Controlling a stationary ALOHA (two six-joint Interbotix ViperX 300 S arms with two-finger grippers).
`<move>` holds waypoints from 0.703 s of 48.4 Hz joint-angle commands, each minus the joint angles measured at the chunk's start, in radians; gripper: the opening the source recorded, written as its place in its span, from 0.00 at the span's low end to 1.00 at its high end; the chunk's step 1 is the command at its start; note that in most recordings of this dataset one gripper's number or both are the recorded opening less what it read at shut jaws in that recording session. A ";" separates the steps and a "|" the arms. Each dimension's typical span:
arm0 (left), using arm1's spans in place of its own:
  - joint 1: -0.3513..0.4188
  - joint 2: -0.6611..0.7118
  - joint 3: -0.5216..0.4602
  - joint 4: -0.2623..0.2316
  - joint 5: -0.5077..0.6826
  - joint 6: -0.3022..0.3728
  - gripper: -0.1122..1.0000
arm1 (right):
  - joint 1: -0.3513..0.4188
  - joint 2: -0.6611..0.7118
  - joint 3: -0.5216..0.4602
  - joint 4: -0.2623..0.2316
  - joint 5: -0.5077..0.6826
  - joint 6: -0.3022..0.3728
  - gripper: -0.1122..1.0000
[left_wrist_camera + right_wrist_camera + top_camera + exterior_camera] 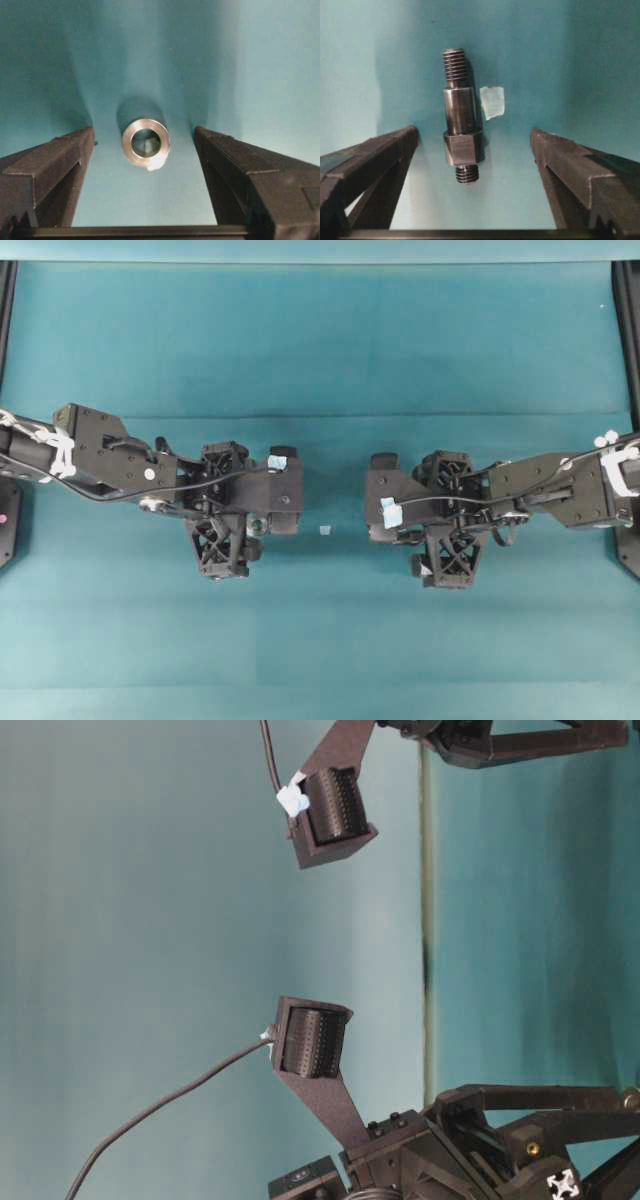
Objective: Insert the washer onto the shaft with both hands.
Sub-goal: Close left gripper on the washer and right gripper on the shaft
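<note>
Two black pincers face each other over a teal tabletop [320, 360] in the overhead view, left pincer [285, 490] and right pincer [385, 505], both spread open and empty. Left wrist view: the washer [146, 142] lies flat between the fingers, toward twelve o'clock. Right wrist view: the shaft [461, 117] lies likewise, long axis running twelve to six, beside a tape scrap [492, 102].

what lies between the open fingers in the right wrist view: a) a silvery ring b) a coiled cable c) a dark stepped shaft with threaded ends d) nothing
c: the shaft lies on the teal surface between the right gripper fingers, a pale tape scrap beside it.
</note>
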 commanded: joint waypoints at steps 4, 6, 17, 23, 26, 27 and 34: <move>0.000 -0.008 -0.003 0.003 -0.005 -0.003 0.87 | 0.006 0.003 -0.003 0.000 -0.008 -0.014 0.90; 0.000 -0.006 -0.005 0.003 -0.005 -0.003 0.87 | 0.008 0.006 -0.002 0.000 -0.008 -0.014 0.90; 0.000 -0.008 -0.003 0.003 -0.005 -0.002 0.87 | 0.006 0.008 -0.005 0.000 -0.011 -0.014 0.90; 0.000 -0.008 -0.005 0.003 -0.005 -0.002 0.87 | 0.006 0.009 -0.005 0.002 -0.015 -0.012 0.90; 0.000 -0.008 -0.003 0.003 -0.003 -0.002 0.87 | 0.006 0.009 -0.006 0.002 -0.017 -0.011 0.90; 0.000 -0.008 -0.005 0.003 -0.005 -0.002 0.87 | 0.006 0.009 -0.005 0.002 -0.017 -0.011 0.90; 0.000 -0.008 -0.005 0.003 -0.005 -0.002 0.86 | 0.006 0.008 -0.005 0.002 -0.017 -0.011 0.90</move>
